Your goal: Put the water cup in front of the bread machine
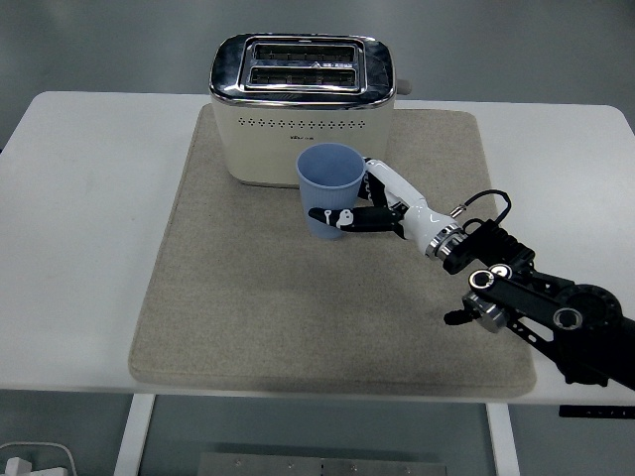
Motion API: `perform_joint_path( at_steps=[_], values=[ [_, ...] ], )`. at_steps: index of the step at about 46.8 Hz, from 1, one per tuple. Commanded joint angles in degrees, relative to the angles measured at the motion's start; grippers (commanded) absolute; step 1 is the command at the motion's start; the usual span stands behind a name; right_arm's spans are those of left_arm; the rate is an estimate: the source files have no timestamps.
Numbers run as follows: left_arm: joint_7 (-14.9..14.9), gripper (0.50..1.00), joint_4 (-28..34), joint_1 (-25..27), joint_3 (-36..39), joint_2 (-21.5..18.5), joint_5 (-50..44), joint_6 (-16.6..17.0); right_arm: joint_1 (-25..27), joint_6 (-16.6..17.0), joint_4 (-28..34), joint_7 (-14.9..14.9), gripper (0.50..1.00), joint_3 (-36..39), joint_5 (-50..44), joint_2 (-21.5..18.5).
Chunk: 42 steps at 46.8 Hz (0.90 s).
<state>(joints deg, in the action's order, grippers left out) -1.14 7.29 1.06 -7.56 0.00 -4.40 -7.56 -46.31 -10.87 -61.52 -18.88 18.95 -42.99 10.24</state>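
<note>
A white table is carrying a beige mat that is lying flat across its middle, spreading out beneath and to the left of the right hand. Bare tabletop is showing on either side of the mat, and a narrow strip is running along the near edge, below the hand.

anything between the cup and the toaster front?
Nothing: in the head view the blue cup, held by the right hand, overlaps the toaster front, no object between.
</note>
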Motion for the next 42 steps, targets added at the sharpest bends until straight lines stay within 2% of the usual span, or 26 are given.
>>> perform_joint_path(
  at_steps=[1,20,29,32,34,35,36,42],
  values=[
    [0.0,0.999,0.0,0.0,0.0,0.0,0.0,0.0,-0.4,0.2,3.0,-1.0,0.5,0.1,-2.0,-2.8],
    [0.0,0.999,0.0,0.0,0.0,0.0,0.0,0.0,-0.9,1.4,12.6,-2.8,0.5,-0.1,-4.2,-9.7],
    [0.0,0.999,0.0,0.0,0.0,0.0,0.0,0.0,-0.8,1.2,13.1,-3.3,0.5,0.1,-4.1,-10.0],
    [0.0,0.999,0.0,0.0,0.0,0.0,0.0,0.0,-0.7,1.2,13.1,-3.9,0.712,0.1,-4.0,-10.0],
    [0.0,0.999,0.0,0.0,0.0,0.0,0.0,0.0,-0.7,1.2,13.1,-4.0,0.823,0.1,-3.9,-10.0],
    [0.0,0.999,0.0,0.0,0.0,0.0,0.0,0.0,-0.7,1.2,13.1,-4.1,0.894,0.0,-3.9,-10.0],
    [0.0,0.999,0.0,0.0,0.0,0.0,0.0,0.0,-0.7,1.2,13.1,-4.1,0.933,0.0,-4.0,-10.0],
    [0.0,0.999,0.0,0.0,0.0,0.0,0.0,0.0,-0.7,1.1,13.2,-4.1,0.934,0.0,-4.0,-10.0]
  ],
)
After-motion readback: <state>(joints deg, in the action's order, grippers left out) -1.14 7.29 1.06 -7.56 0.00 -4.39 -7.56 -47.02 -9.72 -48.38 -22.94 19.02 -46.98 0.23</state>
